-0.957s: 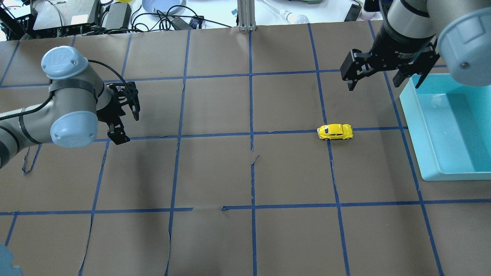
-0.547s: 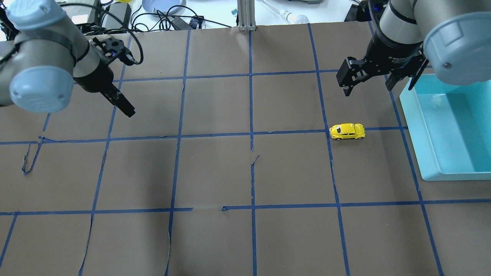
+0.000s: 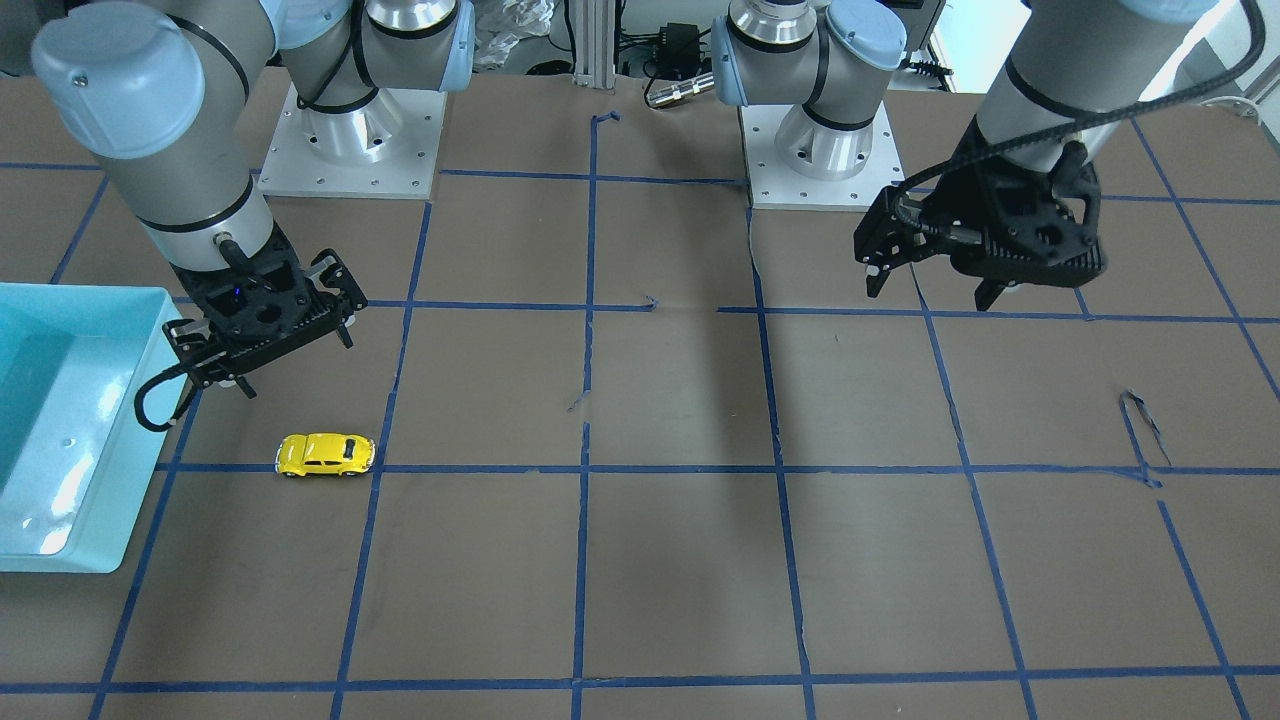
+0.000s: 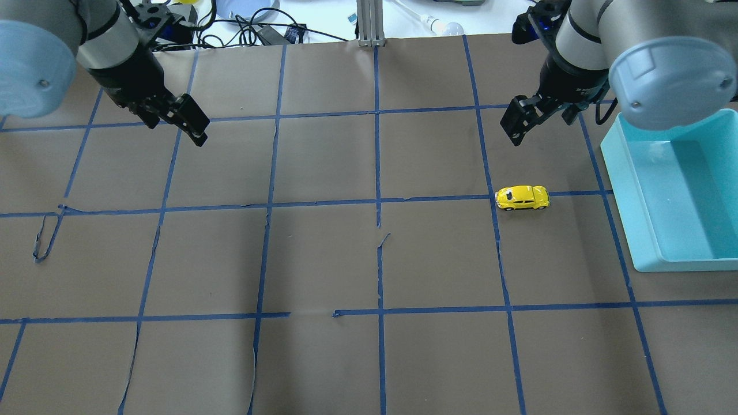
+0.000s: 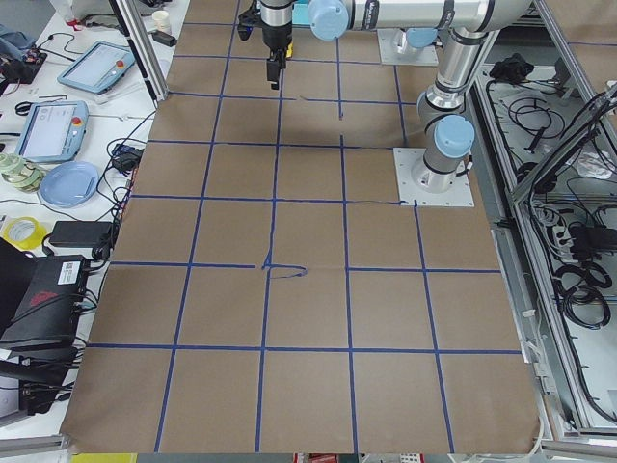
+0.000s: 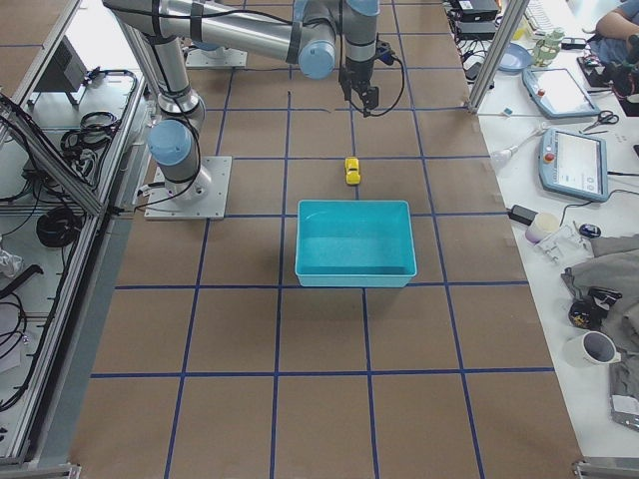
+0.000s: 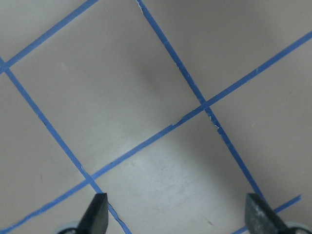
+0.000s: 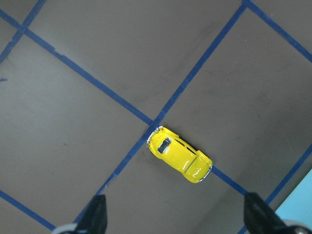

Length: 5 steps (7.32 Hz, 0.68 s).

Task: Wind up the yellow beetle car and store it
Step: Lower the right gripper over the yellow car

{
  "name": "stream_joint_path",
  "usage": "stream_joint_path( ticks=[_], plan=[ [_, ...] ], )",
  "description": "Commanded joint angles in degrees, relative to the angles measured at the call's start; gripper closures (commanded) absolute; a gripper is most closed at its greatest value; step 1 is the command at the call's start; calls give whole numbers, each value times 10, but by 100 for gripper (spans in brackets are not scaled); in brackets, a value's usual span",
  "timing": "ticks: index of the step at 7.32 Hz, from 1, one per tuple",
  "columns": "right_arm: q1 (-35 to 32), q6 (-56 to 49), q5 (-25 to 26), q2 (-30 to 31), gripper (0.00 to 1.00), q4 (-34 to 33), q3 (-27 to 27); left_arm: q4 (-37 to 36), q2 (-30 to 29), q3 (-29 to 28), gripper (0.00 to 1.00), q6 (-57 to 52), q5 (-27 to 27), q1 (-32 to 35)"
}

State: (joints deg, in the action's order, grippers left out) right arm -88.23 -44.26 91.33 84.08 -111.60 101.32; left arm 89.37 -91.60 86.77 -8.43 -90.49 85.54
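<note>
The yellow beetle car (image 4: 522, 197) stands on its wheels on the brown paper, on a blue tape line, a short way left of the teal bin (image 4: 634, 230). It also shows in the front view (image 3: 325, 455) and the right wrist view (image 8: 180, 154). My right gripper (image 4: 553, 129) is open and empty, raised above the table beyond the car (image 3: 290, 360), with the car between its fingers (image 8: 97, 217) in the wrist view. My left gripper (image 4: 179, 132) is open and empty over the far left squares (image 3: 928, 295), above bare paper (image 7: 178, 214).
The teal bin (image 3: 90, 520) is empty and lies on the right part of the table. Torn paper and loose tape lie near the middle (image 4: 380, 242) and at the left (image 4: 43, 242). Cables and devices crowd the far edge (image 4: 173, 23).
The car rolled a little to the right toward the bin, then stopped. My left arm lifted and swung toward the far left. My right gripper turned and came lower.
</note>
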Motion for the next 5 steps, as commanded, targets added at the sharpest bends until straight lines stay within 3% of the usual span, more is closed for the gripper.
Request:
stream_joint_path(
  ticks=[1,2,4,5],
  plan=[
    [11,-137,6,-5,0,-124,94,3,19,6,0,70,1,3],
    [40,-176,4,-7,2,-157,128,-7,15,12,0,92,3,4],
    [109,-306,-6,-59,0,-175,129,-17,17,18,0,94,2,23],
    [109,-326,-5,-88,0,-207,128,-34,16,21,0,91,1,28]
  ],
)
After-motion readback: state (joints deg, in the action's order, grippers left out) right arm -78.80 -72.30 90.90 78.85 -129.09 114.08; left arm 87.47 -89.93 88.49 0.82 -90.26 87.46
